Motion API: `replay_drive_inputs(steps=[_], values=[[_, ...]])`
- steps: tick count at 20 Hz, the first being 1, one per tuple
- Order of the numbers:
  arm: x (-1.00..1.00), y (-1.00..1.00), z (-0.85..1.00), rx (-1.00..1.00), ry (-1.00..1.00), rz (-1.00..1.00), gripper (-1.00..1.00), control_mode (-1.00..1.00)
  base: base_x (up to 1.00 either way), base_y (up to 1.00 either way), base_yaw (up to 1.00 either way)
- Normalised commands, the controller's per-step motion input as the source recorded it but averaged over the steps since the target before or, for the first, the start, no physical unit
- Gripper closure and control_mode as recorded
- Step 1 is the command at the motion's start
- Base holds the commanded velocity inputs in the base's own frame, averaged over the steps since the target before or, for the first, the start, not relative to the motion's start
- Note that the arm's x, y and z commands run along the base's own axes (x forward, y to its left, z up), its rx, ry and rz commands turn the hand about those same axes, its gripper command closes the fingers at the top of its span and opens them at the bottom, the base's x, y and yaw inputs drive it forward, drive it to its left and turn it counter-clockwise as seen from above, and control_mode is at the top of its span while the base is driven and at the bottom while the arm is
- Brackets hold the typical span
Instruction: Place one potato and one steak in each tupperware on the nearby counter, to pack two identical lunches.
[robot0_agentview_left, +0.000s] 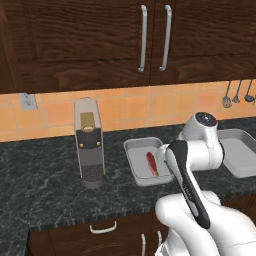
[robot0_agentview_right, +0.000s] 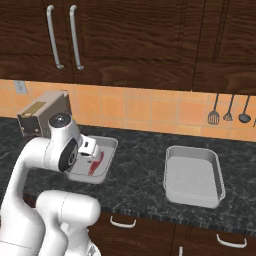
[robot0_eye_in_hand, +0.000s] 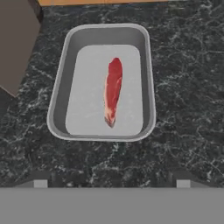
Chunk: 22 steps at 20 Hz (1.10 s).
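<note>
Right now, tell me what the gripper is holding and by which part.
Nothing is held. The gripper is open above the left tupperware, and the steak lies loose on that tray's floor, clear of the fingertips.

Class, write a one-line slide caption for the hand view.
Open tool above a grey tupperware holding one red steak, on the dark speckled counter.

Glossy white rounded arm (robot0_agentview_left: 200, 150) with dark joints and black elbow stripe.
</note>
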Motion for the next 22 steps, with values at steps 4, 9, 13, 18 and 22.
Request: replay_drive_inputs(steps=[4, 9, 13, 18, 22], values=[[-1.00, -0.25, 0.47, -0.04, -0.13, -0.05, -1.00, -1.00, 0.00, 0.00, 0.00], [-0.88, -0.30, 0.16, 0.00, -0.07, -0.02, -1.00, -1.00, 0.00, 0.00, 0.00], [-0.79, 0.04, -0.15, -0.02, -0.11, 0.00, -1.00, -1.00, 0.00, 0.00, 0.00], [-0.25, 0.14, -0.10, -0.04, -0.02, 0.00, -1.00, -1.00, 0.00, 0.00, 0.00], [0.00, 0.00, 0.00, 0.00, 0.00, 0.00, -1.00, -1.00, 0.00, 0.00, 0.00]])
